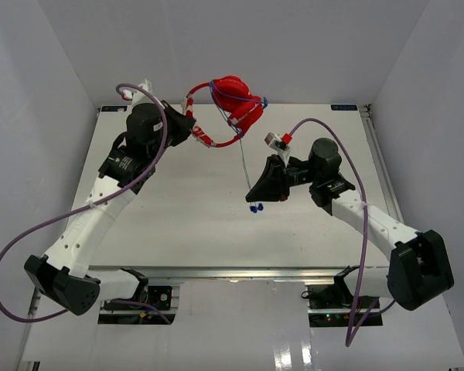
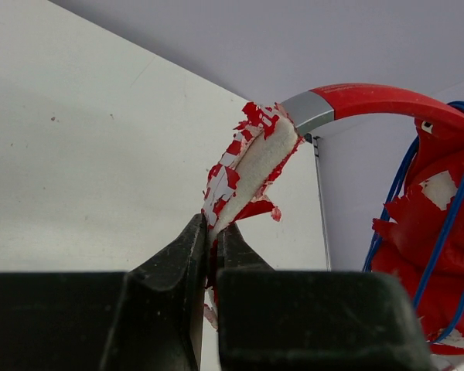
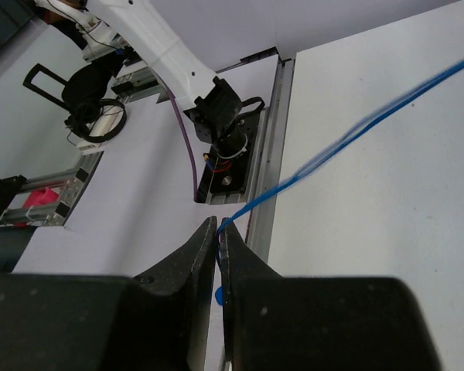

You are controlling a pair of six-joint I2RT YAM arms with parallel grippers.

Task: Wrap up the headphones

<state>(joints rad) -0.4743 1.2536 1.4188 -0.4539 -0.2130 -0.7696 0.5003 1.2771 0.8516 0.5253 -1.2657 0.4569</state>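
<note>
Two grippers are engaged, each closed on a different part of the headphones [image 1: 233, 104].

1. Left gripper [image 2: 211, 232]: the jaws are pressed together on the middle of the headband [image 2: 251, 166]. In the left wrist view the pinched section is white padding with a torn red-and-white covering. Above it a grey joint leads into the smooth red arc. In the top view this gripper [image 1: 187, 131] sits at the far edge of the table [image 1: 178, 224], left of centre.

2. Right gripper [image 3: 218, 228]: the jaws are closed on the thin blue cable [image 3: 332, 154], which enters between the fingertips from the upper right. In the top view this gripper [image 1: 255, 189] is over the middle of the table, slightly right of centre.

3. Headphones: held clear of the table surface, above the middle of the far edge. The headband curves right from the left gripper to the two red cups [image 1: 236, 108], which are bunched together. The left wrist view shows blue cable strands running around a cup [image 2: 425, 209].

4. Cable run: from the cups the cable [image 1: 242, 162] descends toward the near edge to the right gripper. The blue tips [image 1: 254, 208] hang just beyond the fingertips, over the centre of the table. The tips do not touch the surface.

5. Purple robot cables [image 1: 31, 239] loop beside each arm, apart from the headphones.
</note>
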